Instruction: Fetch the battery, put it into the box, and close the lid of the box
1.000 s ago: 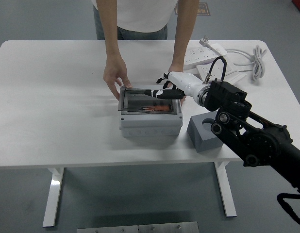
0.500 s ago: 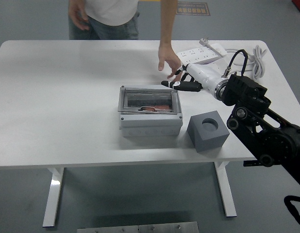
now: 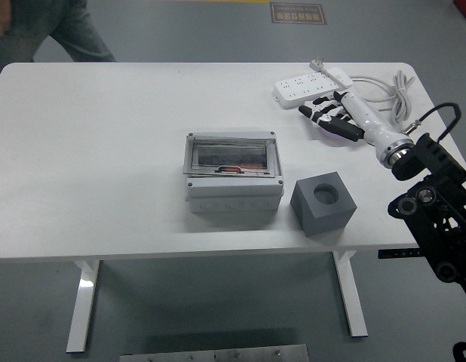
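Right hand [image 3: 329, 117]: it hangs over the far right part of the white table [image 3: 90, 151], palm down, white with black fingers. The fingers are loosely spread and hold nothing.
Right arm [image 3: 433, 204]: black, coming in from the right edge, with a white forearm section leading to the hand.
Box [image 3: 233, 170]: grey, with a clear lid lying flat and closed on top. It sits well to the left of the hand and nearer to the table's front edge, apart from it.
Battery [image 3: 237, 167]: something orange-red shows through the clear lid, inside the box. I take it to be the battery, though the shape is hard to make out.
Grey block [image 3: 323, 203]: a dark grey cube with a round hole in its top. It stands below the hand toward the front edge, just beside the box's right side.
Power strip [image 3: 312, 85]: white, lying just behind the hand toward the far edge, its sockets facing up.
Cable [image 3: 391, 94]: white, coiled to the right of the power strip, beyond the hand's wrist.
Person [image 3: 59, 26]: legs in jeans and a hand show at the far left corner, well away from the hand and the box.
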